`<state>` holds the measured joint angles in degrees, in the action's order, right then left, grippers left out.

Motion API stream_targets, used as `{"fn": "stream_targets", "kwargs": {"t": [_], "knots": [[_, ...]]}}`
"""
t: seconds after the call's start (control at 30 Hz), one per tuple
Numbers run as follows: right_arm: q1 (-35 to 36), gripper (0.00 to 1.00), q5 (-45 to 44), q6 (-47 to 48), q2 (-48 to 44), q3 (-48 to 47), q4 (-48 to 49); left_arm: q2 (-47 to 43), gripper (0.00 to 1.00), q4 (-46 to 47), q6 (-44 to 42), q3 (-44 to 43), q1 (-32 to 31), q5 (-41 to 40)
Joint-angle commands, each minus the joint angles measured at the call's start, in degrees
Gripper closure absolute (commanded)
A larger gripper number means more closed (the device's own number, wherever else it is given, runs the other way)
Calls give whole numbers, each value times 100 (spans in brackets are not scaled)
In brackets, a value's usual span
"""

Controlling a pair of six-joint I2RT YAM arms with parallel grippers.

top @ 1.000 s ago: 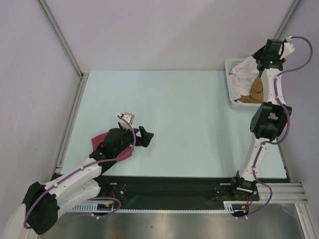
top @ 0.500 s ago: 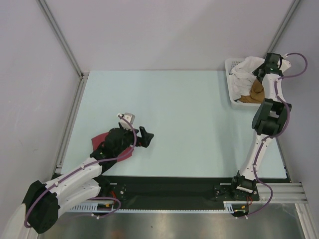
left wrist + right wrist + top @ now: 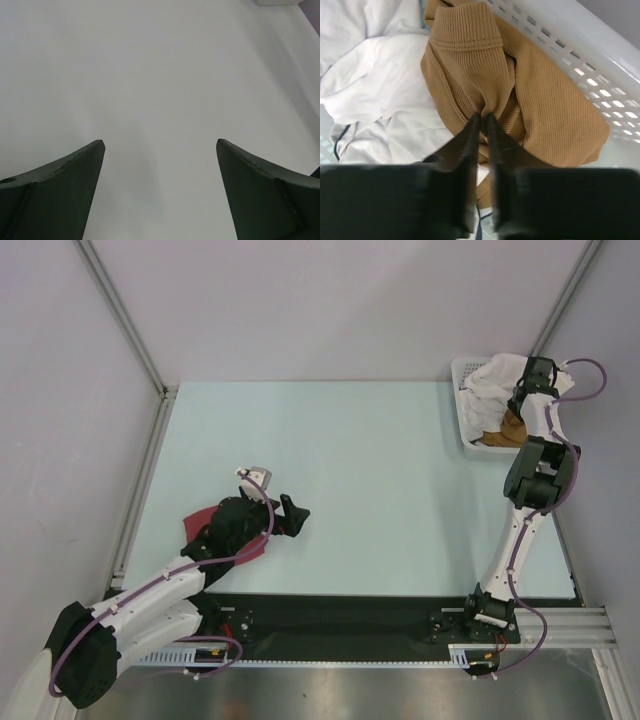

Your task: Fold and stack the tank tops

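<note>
The dark red tank top (image 3: pixel 199 519) lies folded flat on the table at the near left, mostly hidden under my left arm. My left gripper (image 3: pixel 296 514) points right just past it, open, and in the left wrist view only bare table shows between the jaws of that gripper (image 3: pixel 160 143). The tan-brown tank top (image 3: pixel 545 110) lies bunched in the white mesh basket (image 3: pixel 580 45). My right gripper (image 3: pixel 483 116) is shut on a pinched fold of it. From above, the right gripper (image 3: pixel 520 408) reaches down into the basket (image 3: pixel 462 400) onto the tan top (image 3: pixel 513 428).
White cloth (image 3: pixel 375 75) fills much of the basket beside the tan top and shows as a white heap (image 3: pixel 490 388) from above. The basket stands at the table's far right corner. Grey walls with metal frame posts (image 3: pixel 122 315) enclose the table.
My right gripper has dropped into the basket and its jaws have closed on the tan-brown tank top. The left arm has stayed still.
</note>
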<state>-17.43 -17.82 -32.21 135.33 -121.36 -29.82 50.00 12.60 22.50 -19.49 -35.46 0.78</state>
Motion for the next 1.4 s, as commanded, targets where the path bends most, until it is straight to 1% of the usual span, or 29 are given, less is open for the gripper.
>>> {"fn": "stream_targets", "kwargs": {"t": [0.0, 0.03, 0.13, 0.2, 0.23, 0.3, 0.33, 0.37, 0.4, 0.43, 0.47, 0.53, 0.57, 0.6, 0.63, 0.73, 0.77, 0.8, 0.83, 0.9, 0.93, 1.0, 1.03, 1.1, 1.13, 1.23, 1.27, 1.33, 1.37], "knots": [[20, 89, -204, -5, -260, 156, 143, 10, 0, 173, 79, -152, -22, 125], [47, 100, -239, 30, -366, 217, 178, 19, 0, 173, 79, -152, -22, 125], [187, 100, -519, 276, -812, 437, 380, 10, 0, 164, 79, -152, -22, 107], [301, 100, -958, 399, -1086, 464, 390, -16, 0, 172, 70, -143, -22, 98], [493, 100, -1142, 599, -1435, 586, 468, -8, 0, 181, 70, -135, -22, 89], [757, 100, -1670, 916, -1876, 788, 985, 10, 0, 234, 70, -117, -22, 98], [1020, 100, -1820, 1101, -2070, 920, 1126, 19, 0, 251, 61, -117, -22, 98], [1127, 100, -1986, 1137, -2489, 947, 1311, 36, 1, 252, 53, -117, -22, 98], [1206, 100, -1988, 1129, -2659, 939, 1330, 62, 1, 243, 53, -126, -22, 89], [1329, 100, -1979, 885, -2852, 791, 1234, 71, 1, 252, 35, -134, -22, 98], [1356, 100, -1884, 691, -3159, 685, 859, 63, 1, 260, 26, -126, -31, 107], [1417, 100, -1533, 453, -3581, 657, 636, 72, 0, 365, -35, -99, -22, 220], [1618, 100, -1183, 461, -3801, 866, 705, 89, 1, 383, -44, -99, -22, 247], [1724, 100, -1058, 530, -4290, 999, 793, 89, 1, 392, -70, -99, -22, 256], [1943, 100, -952, 583, -4513, 1131, 864, 98, 1, 392, -97, -108, -22, 222], [2358, 100, 21, 435, -5357, 1649, 996, 72, 0, 349, -132, -99, -22, 178], [2384, 100, 642, 382, -5559, 1781, 1153, 54, 0, 331, -149, -91, -22, 116], [2533, 100, 744, 303, -5735, 1983, 1154, 2, 0, 322, -158, -64, -22, 116], [2586, 100, 1015, 303, -6076, 2028, 1163, -34, 0, 296, -202, -64, -22, 72], [2639, 100, 1394, 198, -6316, 2003, 1041, -139, 0, 261, -211, -47, -22, -42], [2648, 100, 2048, 180, -6439, 1950, 944, -183, 0, 226, -237, -29, -22, -60], [2675, 100, 2615, 145, -6493, 1801, 812, -297, 0, 190, -246, -3, -22, -358], [2666, 100, 3235, 110, -6414, 1478, 611, -324, 0, 164, -246, 6, -22, -420], [2692, 100, 3898, 136, -6309, 1099, 461, -403, 0, 103, -255, 15, -22, -630], [2745, 100, 4423, 92, -6169, 732, 347, -420, 0, 76, -246, 15, -22, -692], [2850, 100, 5260, 57, -5931, 71, 171, -587, 0, 67, -272, 68, -22, -798], [2929, 100, 5402, -4, -5774, -401, 109, -666, 0, 67, -281, 76, -22, -816], [2930, 100, 5901, -153, -5702, -590, 143, -737, 0, 50, -281, 120, -22, -894], [2930, 100, 6018, -354, -5719, -486, 187, -815, 0, 41, -281, 129, -22, -912]]}}
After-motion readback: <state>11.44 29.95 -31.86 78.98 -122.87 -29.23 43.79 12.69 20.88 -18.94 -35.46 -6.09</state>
